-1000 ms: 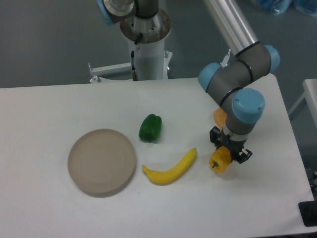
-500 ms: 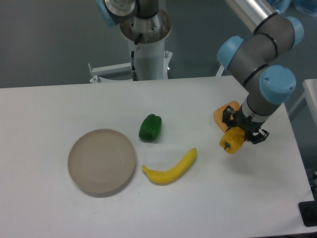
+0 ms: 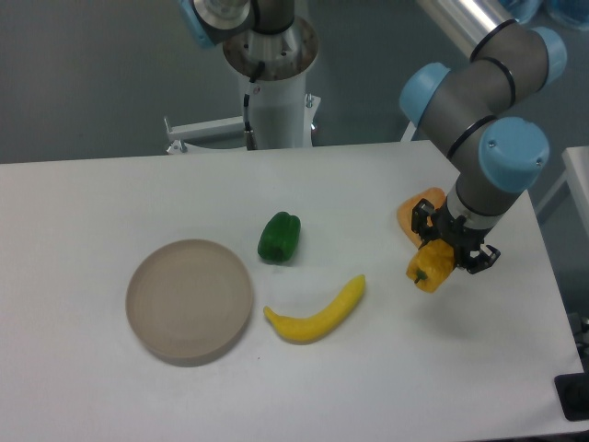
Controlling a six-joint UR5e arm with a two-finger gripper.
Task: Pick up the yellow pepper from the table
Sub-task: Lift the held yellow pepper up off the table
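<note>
The gripper (image 3: 440,261) is clamped on the yellow pepper (image 3: 431,267), a small lumpy golden-yellow fruit with a short dark stem showing on its left side. The pepper hangs off the table (image 3: 92,203), over the part near the right edge, with a faint shadow below it. The tabletop is flat, white and matte.

Counted: 2 peppers, 1 orange-tan slice, 1 banana, 1 plate. The orange-tan slice (image 3: 416,210) is flat and lies just behind the gripper, partly hidden by it, near the right edge. The green pepper (image 3: 279,237) is glossy and ribbed, around the middle of the table. The banana (image 3: 317,313) is long, curved and yellow, in front of the green pepper toward the front edge. The plate (image 3: 190,300) is round, thick, dull beige, on the left half. The arm has grey segments with light-blue joint caps.

Against 0.5 s ago, the gripper and yellow pepper have shifted slightly left and lower; the other 4 things lie as they did.
</note>
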